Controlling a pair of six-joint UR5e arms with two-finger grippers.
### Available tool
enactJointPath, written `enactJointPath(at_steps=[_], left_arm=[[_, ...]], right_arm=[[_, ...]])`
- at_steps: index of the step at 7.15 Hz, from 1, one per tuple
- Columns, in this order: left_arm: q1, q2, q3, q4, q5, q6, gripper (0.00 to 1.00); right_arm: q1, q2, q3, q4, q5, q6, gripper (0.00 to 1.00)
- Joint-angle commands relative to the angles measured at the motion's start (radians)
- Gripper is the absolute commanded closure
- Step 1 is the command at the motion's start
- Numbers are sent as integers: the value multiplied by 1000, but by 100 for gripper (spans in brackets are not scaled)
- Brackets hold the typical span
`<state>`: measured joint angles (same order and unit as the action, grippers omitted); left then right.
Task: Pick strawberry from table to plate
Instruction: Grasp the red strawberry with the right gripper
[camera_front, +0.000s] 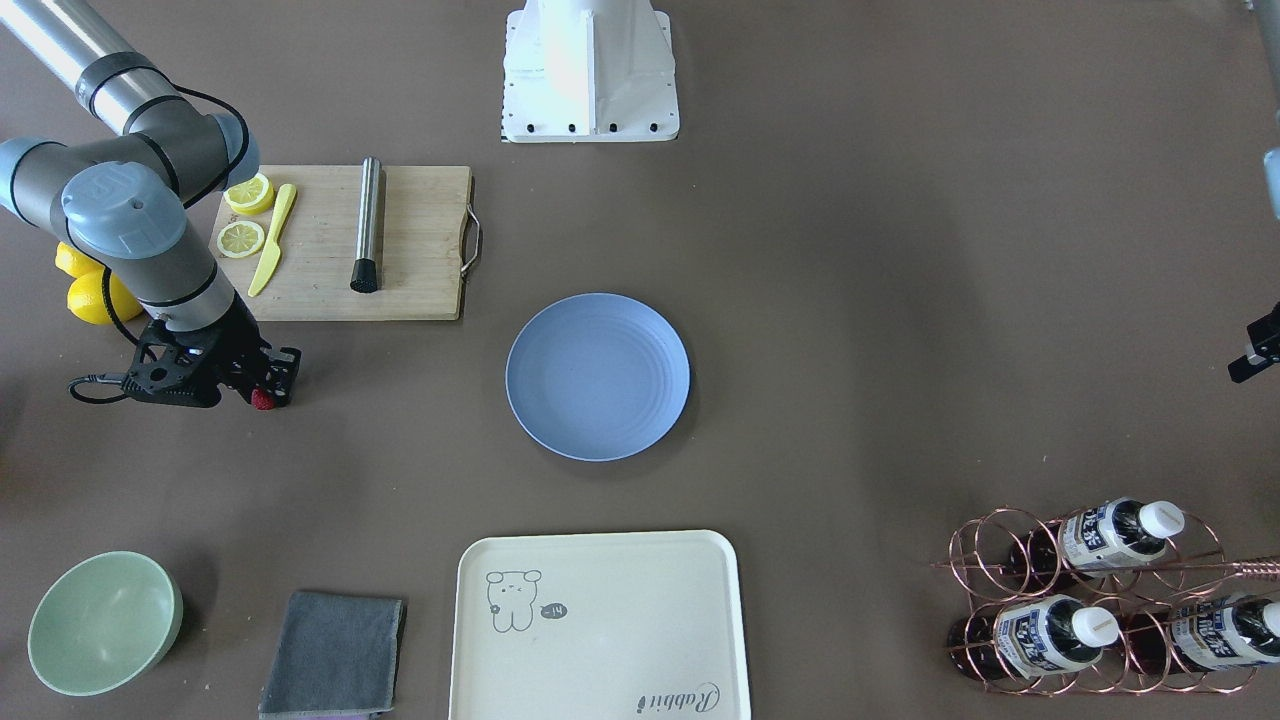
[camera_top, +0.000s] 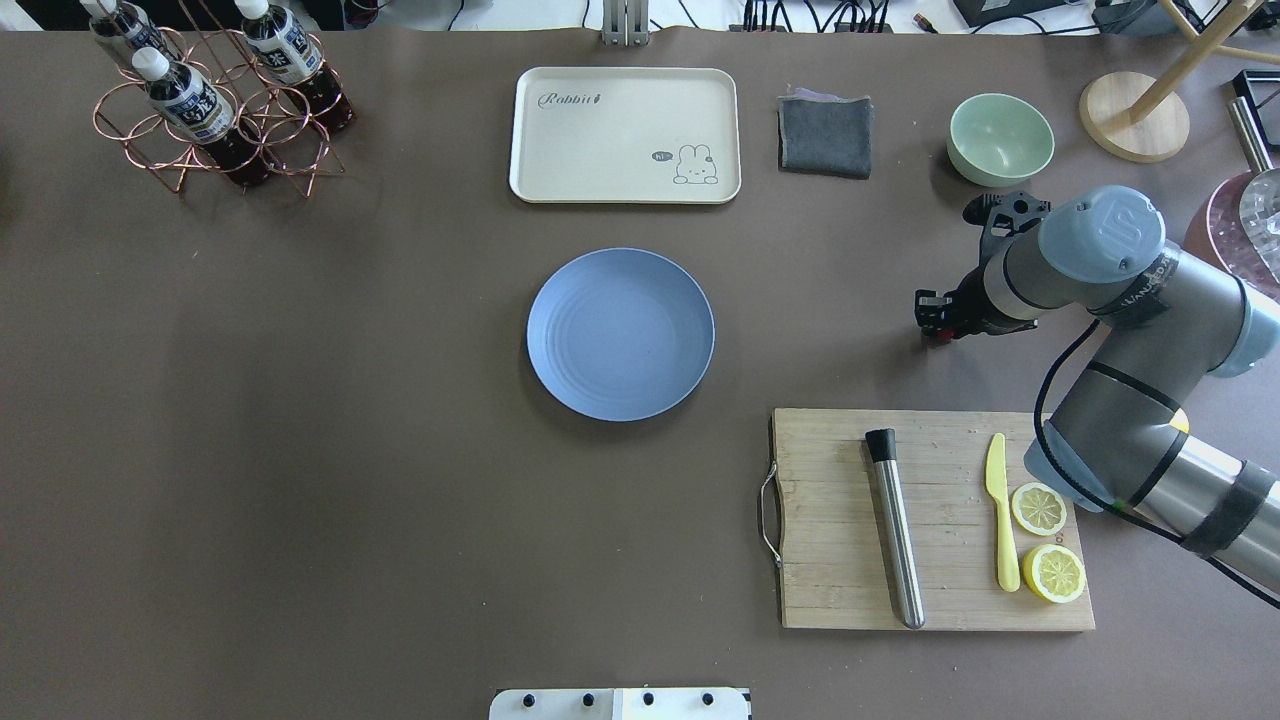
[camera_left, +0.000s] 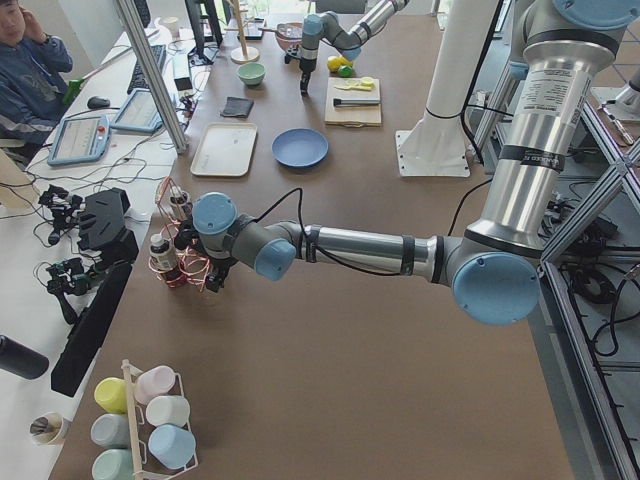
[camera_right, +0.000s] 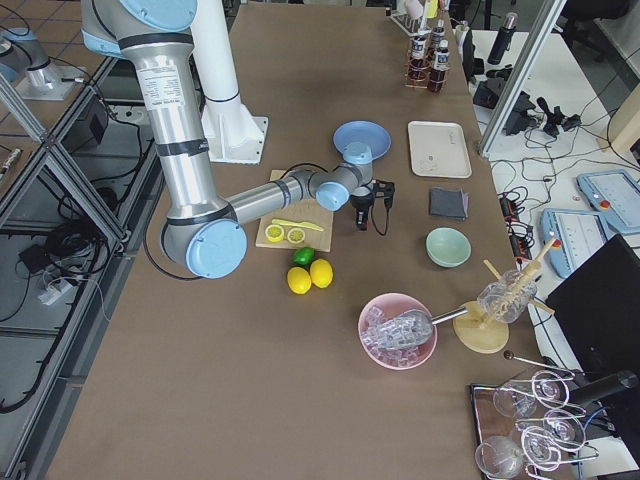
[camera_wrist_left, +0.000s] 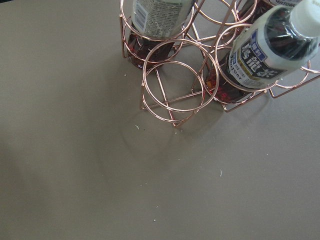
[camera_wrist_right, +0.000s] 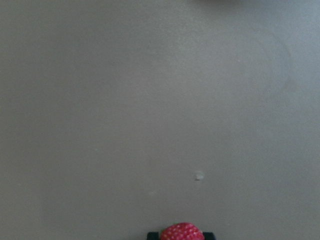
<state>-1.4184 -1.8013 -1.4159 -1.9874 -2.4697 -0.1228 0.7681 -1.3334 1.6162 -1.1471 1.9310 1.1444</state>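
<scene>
The strawberry (camera_front: 263, 400) is a tiny dark red berry low over the table (camera_front: 900, 250), in front of the cutting board's corner. My right gripper (camera_front: 266, 392) is closing on it. In the right wrist view the strawberry (camera_wrist_right: 181, 232) shows at the bottom edge with a black fingertip (camera_wrist_right: 153, 235) on each side. The light-blue plate (camera_front: 597, 376) sits bare at the table's middle, well apart from the berry. My left gripper (camera_left: 210, 272) hovers by the copper bottle rack (camera_wrist_left: 175, 85); I cannot tell if it is open or shut.
A wooden cutting board (camera_front: 410, 270) with lemon slices, a yellow knife and a steel rod lies just behind the right gripper. Whole lemons (camera_front: 95, 295) sit under the arm. A green bowl (camera_front: 103, 622), grey cloth (camera_front: 333, 655) and cream tray (camera_front: 600, 625) line the far edge.
</scene>
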Motion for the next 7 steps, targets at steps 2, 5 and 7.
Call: enactJointPath(at_steps=[2,5,7], left_arm=[[-23,3,5,19,2,2,2],[-77,62,-5,19,0,44,2],[-115,91,-6,19,2,107,2]], right_arm=[[-6,51,63,-43,8,56,100],[-100,282,56,-238,-48,294,100],[-218,409,12,-290,-171,432,100]])
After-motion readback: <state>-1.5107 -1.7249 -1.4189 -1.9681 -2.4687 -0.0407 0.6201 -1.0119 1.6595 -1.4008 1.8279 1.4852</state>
